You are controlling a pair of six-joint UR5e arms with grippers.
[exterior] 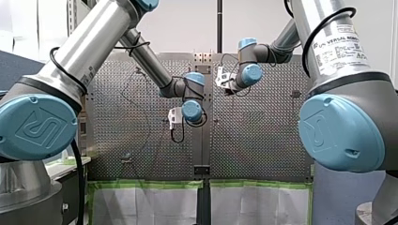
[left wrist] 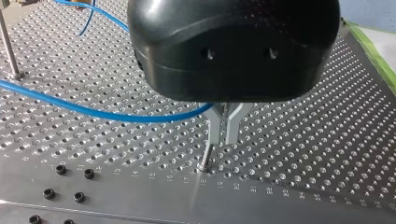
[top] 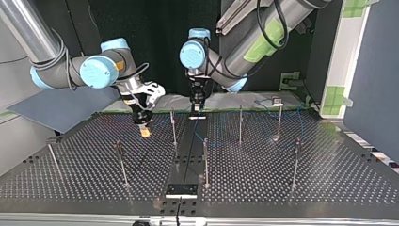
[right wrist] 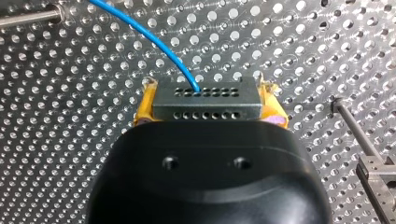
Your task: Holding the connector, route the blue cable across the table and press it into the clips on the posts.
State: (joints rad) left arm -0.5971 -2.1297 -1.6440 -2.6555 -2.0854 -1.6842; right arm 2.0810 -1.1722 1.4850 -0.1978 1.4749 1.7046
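Seen from the top view, thin posts [top: 205, 162] stand upright across the perforated table [top: 291, 188]. Beyond the nearest of them, at that view's left, the right gripper [top: 145, 132] hangs just above the table, apart from the posts. Its wrist view shows its yellow pads [right wrist: 144, 109] clamped on the two ends of the dark connector [right wrist: 205, 100]. The blue cable [right wrist: 154, 39] leaves the connector's holed face and runs off over the table. Farther back, near the table's middle seam, the left gripper [left wrist: 222, 141] points down, its metal fingers [left wrist: 214, 128] set almost together off to the side of the nearest post. The cable runs up to the root of these fingers. Whether they nip it cannot be told.
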